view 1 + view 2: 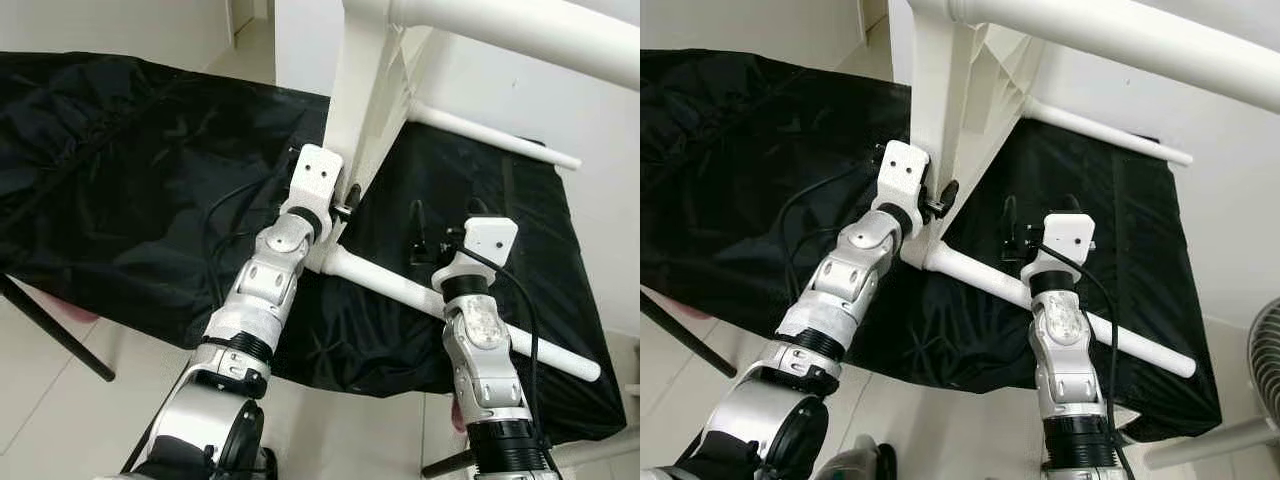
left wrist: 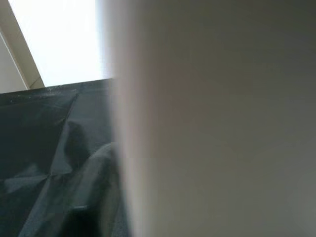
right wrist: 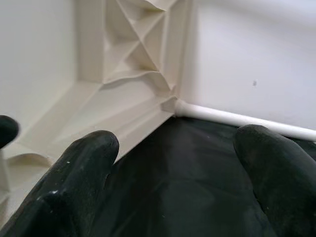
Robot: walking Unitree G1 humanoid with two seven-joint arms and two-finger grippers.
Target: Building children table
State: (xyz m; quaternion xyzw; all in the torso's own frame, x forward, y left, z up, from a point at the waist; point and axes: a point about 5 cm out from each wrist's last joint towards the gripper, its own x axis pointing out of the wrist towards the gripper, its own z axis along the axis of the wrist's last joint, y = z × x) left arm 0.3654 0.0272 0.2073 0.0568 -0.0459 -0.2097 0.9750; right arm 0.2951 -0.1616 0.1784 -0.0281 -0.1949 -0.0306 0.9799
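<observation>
White table (image 1: 365,90) lying on its side on black cloth (image 1: 120,190), top standing on edge, ribbed underside facing robot's right. Legs pointing sideways: near leg (image 1: 420,295) running along cloth toward robot's right, far leg (image 1: 490,135) parallel behind it. Left gripper (image 1: 345,205) pressing against table edge above near leg; spread or pinching, cannot tell. Right gripper (image 3: 173,177) hovering between legs, fingers (image 3: 79,173) spread. No readable writing.

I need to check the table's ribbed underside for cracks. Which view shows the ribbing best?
The right wrist view: the ribbing sits close and sharp in the table's corner, beyond the open right gripper. Both eye views catch a narrow slice of it beside the upright panel. The left wrist view gives a blurred white surface.
</observation>
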